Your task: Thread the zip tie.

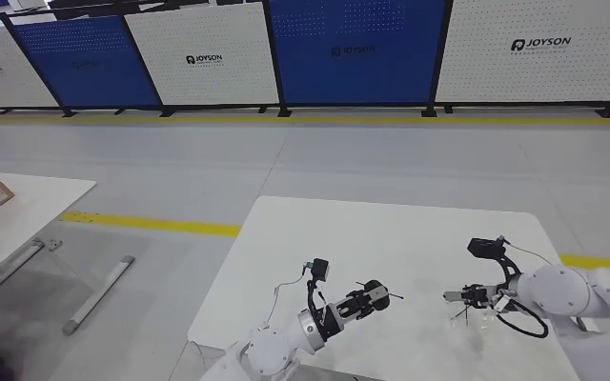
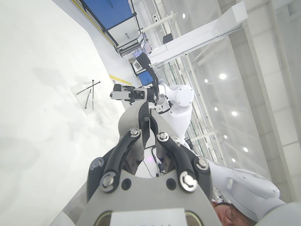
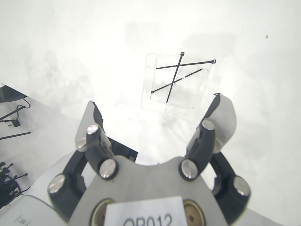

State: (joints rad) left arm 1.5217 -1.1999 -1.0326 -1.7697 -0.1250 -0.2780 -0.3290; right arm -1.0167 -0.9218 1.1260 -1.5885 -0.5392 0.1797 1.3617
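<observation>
- On the white worktop (image 3: 70,36), upon a clear sheet (image 3: 200,95): 3 black zip ties (image 3: 176,66), lying flat and crossed over one another, none yet looped
- Well above that sheet and a little short of the ties: the right claw (image 3: 155,99), released, fingers spread wide, nothing between them
- For the ties, then: ahead of and below those fingertips, so probably reached by going forward and down
- Of the 3 long axes: 1 running roughly along the claw's reach, square to the line between the 2 fingertips, and likely the easiest to pinch
- The other 2 axes: lying closer to that fingertip line, so probably calling for a wrist turn first
- 2 square heads at the sheet's far side, the third apparently on the nearer side
- Well apart, toward the worktop's middle: the left claw (image 2: 147,112), clenched, pads pressed together, pointed toward the sheet
- A thin black zip tie is pinched in that left claw
- Nearer arm by far: the right
- Judged as the pick-up stage, with threading not begun
- Risk, as a guess: lifting 2 crossed ties at once, or dragging the sheet along
</observation>
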